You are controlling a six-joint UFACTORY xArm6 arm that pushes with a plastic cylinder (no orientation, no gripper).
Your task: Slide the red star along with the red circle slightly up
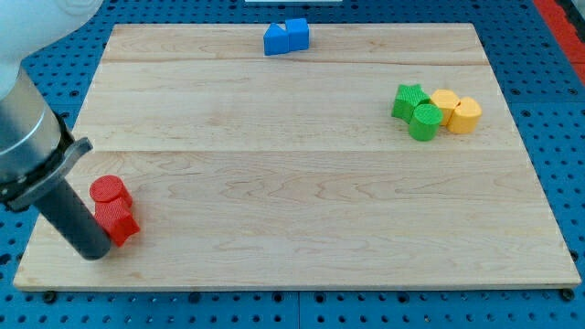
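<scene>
The red circle [108, 190] and the red star [117, 220] sit touching at the view's lower left of the wooden board [302, 183], the circle just above the star. My tip [94, 252] rests on the board at the star's lower left, right against or very close to it. The dark rod slants up to the view's left edge.
Two blue blocks [286, 37] touch at the view's top centre. At the right, a green star [409, 100] and a green cylinder [424, 122] adjoin two yellow blocks [456, 111]. The board's left edge and bottom edge lie near the red blocks.
</scene>
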